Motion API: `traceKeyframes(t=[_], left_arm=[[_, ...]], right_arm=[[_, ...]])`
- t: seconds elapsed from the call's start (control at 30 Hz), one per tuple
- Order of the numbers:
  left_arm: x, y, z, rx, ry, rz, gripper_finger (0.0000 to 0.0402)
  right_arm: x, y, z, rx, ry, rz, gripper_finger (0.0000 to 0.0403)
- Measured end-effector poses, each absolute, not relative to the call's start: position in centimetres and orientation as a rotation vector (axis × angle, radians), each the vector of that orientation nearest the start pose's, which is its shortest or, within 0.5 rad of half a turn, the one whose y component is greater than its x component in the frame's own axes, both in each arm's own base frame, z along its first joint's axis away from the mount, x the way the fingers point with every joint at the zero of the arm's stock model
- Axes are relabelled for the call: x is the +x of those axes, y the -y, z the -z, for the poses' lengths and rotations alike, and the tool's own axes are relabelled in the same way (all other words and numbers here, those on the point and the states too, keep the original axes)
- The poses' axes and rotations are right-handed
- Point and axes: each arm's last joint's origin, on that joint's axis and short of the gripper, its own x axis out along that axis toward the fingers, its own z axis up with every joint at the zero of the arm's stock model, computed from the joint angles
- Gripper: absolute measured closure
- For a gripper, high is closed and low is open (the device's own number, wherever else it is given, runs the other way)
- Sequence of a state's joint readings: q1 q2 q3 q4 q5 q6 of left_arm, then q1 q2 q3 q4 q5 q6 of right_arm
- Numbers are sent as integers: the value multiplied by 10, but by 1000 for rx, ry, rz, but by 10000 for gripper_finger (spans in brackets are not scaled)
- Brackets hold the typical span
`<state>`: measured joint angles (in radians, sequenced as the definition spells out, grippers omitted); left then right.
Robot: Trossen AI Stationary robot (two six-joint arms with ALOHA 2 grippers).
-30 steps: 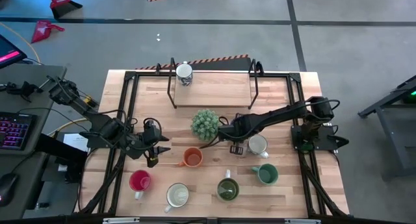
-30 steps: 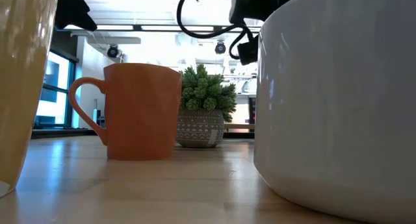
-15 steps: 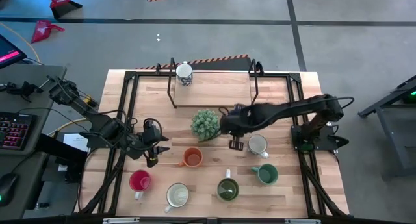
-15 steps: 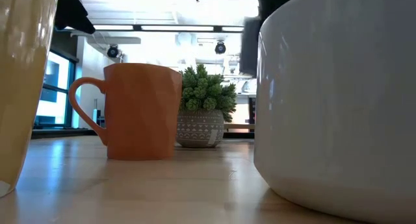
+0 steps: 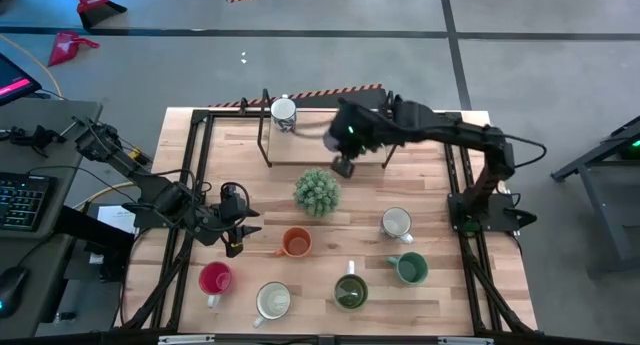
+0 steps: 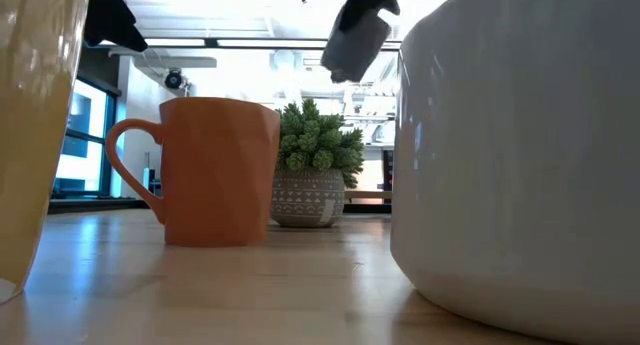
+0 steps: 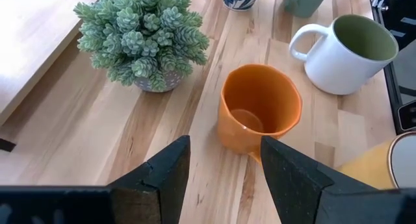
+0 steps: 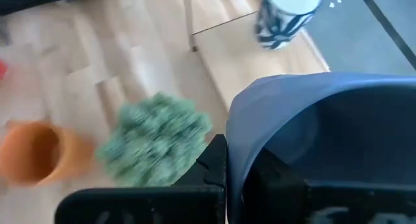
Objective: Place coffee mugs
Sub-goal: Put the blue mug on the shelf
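Right gripper [image 5: 343, 155] clamped on pale blue mug [image 8: 325, 152] above shelf [image 5: 325, 145]; tilted grip could slip, dropping mug beside patterned mug [image 5: 284, 112]

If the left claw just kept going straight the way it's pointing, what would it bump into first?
Most likely the orange mug: the left gripper stands open, and the mug sits just ahead, in line with the gap between its fingers. How far ahead is unclear.
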<state>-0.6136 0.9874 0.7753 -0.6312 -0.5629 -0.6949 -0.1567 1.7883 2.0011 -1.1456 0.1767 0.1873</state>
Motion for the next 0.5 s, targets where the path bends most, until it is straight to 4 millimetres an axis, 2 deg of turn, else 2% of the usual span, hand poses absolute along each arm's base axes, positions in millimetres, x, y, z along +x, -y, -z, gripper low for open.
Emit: traceKeyframes(t=[0.23, 0.5], left_arm=[[163, 96, -262, -208, -674, -189, 225], [163, 96, -262, -216, -682, -179, 225]], right_arm=[[386, 117, -363, 186, -962, 387, 403], [410, 162, -320, 217, -1052, 389, 403]])
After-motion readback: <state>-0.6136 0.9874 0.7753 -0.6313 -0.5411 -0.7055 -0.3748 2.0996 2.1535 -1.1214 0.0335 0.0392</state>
